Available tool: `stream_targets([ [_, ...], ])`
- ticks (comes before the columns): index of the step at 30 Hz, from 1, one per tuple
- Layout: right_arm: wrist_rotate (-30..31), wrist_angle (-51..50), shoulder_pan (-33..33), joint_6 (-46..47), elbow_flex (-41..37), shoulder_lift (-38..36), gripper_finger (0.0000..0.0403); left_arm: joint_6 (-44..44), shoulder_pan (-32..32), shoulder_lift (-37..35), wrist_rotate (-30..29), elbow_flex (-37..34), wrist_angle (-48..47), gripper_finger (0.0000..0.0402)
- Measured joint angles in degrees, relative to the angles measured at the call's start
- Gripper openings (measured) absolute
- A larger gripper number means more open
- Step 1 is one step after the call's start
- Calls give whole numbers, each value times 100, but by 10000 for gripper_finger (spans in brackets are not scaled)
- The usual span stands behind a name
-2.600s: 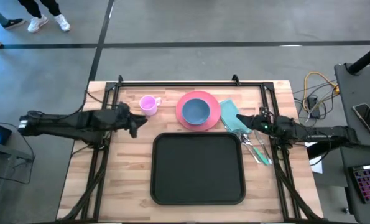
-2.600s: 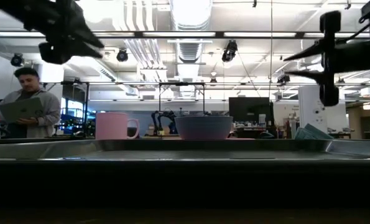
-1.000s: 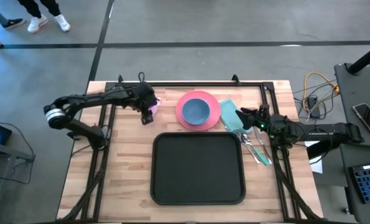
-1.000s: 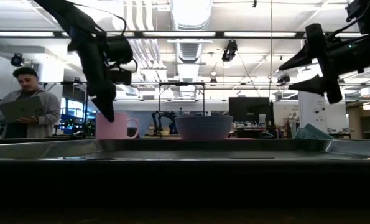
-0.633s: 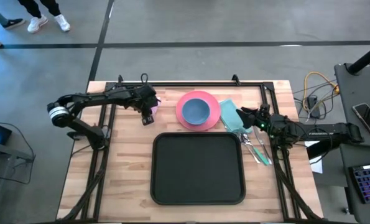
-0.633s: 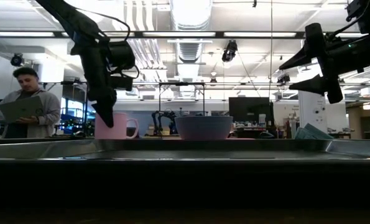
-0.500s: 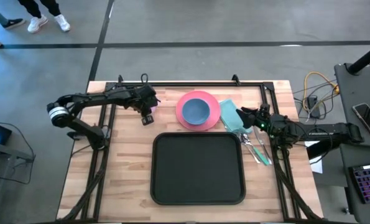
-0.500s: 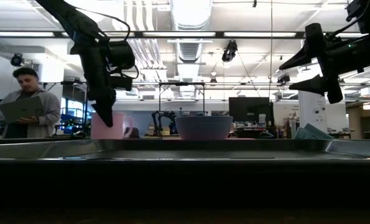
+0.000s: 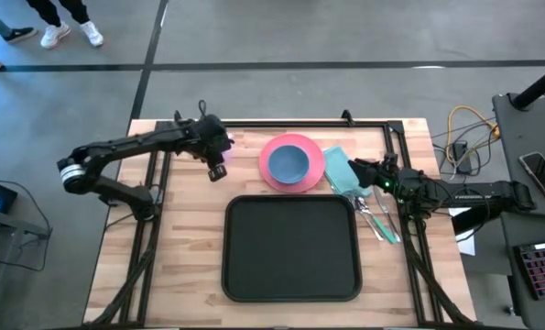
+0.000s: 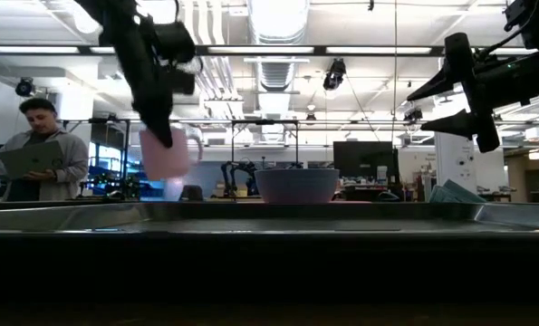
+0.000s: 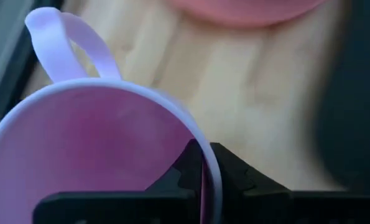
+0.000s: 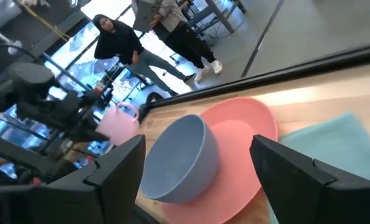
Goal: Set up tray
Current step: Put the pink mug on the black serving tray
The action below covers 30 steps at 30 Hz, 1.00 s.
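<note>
A pink mug (image 10: 166,154) hangs above the table's far left with my left gripper (image 9: 219,170) shut on it; its handle (image 11: 60,43) stands out from the side away from the fingers. The black tray (image 9: 290,249) lies in the middle near part of the table. Behind it a blue bowl (image 9: 288,163) stands on a round pink plate (image 9: 309,176). My right gripper (image 9: 354,170) hovers open over a teal napkin (image 9: 336,161), to the plate's right, with nothing between its fingers. My left gripper holds the mug's rim (image 11: 211,184) on the side opposite the handle, one finger (image 11: 183,167) inside the mug and the other (image 11: 235,175) outside. The fingers come from above, pointing down. The mug hangs below them, mouth up, lifted clear of the table.
Cutlery (image 9: 380,222) lies on the napkin's near end, right of the tray. A dark metal frame (image 9: 272,123) runs along the table's far edge and down both sides. A person with a laptop (image 10: 35,152) stands beyond the table.
My left gripper has gone down a little toward the far edge and shut on the mug's rim. The mug, which stood on the table, now hangs clear of it. My right gripper has opened wider and moved a little.
</note>
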Motion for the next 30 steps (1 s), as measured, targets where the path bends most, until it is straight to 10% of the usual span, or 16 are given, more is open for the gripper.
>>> stream_targets([
  [9,-322,-2,2,981,-2,11,256,-1134,-997,-157,995,490,-144,1],
  [20,-1867,-2,2,999,-4,-2,251,-6040,-3940,234,-1850,421,191,1],
  [30,-2459,-192,4,1151,-4,-2,251,-8390,-4766,1717,-2053,1048,298,0],
])
